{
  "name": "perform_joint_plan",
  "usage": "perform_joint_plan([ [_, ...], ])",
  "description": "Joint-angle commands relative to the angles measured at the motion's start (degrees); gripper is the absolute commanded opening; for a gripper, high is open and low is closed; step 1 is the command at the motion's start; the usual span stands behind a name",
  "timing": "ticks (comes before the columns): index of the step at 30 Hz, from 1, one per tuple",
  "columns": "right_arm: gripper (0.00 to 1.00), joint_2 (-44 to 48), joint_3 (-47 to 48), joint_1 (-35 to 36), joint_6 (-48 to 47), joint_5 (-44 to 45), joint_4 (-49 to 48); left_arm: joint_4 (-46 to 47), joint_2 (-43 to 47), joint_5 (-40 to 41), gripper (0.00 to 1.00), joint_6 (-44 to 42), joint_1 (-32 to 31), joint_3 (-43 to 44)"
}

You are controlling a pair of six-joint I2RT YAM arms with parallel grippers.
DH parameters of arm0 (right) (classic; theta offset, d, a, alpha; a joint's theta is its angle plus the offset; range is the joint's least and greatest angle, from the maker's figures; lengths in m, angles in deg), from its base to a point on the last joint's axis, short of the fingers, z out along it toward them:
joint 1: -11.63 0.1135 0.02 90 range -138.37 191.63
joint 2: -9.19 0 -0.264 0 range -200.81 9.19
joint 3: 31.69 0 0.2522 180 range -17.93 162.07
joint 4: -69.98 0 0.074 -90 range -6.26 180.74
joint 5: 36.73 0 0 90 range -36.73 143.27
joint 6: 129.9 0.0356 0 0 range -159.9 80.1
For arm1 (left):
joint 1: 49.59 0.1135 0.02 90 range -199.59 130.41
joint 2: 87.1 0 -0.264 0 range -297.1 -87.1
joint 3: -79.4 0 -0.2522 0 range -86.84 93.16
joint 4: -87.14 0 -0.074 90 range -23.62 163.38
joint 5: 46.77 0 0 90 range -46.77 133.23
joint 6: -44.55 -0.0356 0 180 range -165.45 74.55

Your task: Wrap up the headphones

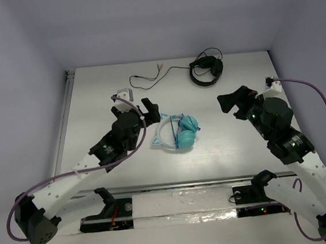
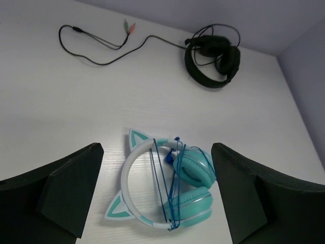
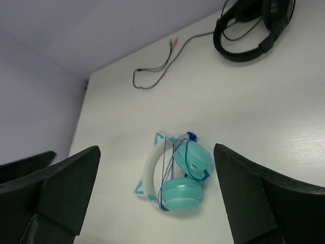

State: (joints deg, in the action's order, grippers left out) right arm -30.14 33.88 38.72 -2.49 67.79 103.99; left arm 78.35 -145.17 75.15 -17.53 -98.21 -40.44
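Looking at the headphones [image 1: 178, 133]: lying flat near the middle of the counter [image 1: 241, 149], just beside the left claw [image 1: 133, 109], well apart from the right claw [image 1: 237, 98]. Why there?

— Probably laid midway for reach from both sides. Folded too, with ear cups [image 2: 192, 206] tucked against each other, likely for a compact bundle.

And why wound with the dark blue cable [image 2: 158, 173] across the gap from headband [image 2: 128, 175] to cups?

— Stops loose wire from trailing. Compare the black headphones [image 1: 206, 71] at the far edge, with lead [image 1: 147, 79] sprawled over the counter. Looks wrapped in several passes, so judged close to finished, though hard to tell about the plug end.

Holding anything?

— Nothing. Spread wide on the left, hovering just short of the headband's side, touching no part of it as far as seen from above. Spread wide on the right as well, empty, pointed toward the cups from farther off.

Why wide like that?

— Guessing: clear of the cable, avoiding a snag on the loops. Worth checking for a slack end before calling it done; could unwind with a careless brush.
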Motion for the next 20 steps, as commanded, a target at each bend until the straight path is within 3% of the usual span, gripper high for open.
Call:
perform_joint_plan([
  [1,1.00,1.80,1.19,0.24,-0.85,-1.86,4.71,-4.44,6.10,-0.63,0.87,-1.73,0.28,4.05],
  [3,1.00,4.25,0.22,0.24,-0.23,-2.13,5.58,-6.89,9.96,-0.55,0.89,-0.95,0.28,4.93],
  [6,1.00,6.71,-1.80,0.24,1.43,-0.82,7.16,-8.66,15.58,-0.02,0.99,-0.41,0.28,4.32],
  [14,1.00,7.34,-1.10,0.24,3.64,5.69,10.69,-17.96,23.87,5.25,0.99,-0.68,0.28,5.55],
  [20,1.00,5.59,0.48,0.24,3.20,6.66,9.37,-19.13,28.52,7.10,0.99,-1.82,0.28,4.68],
])
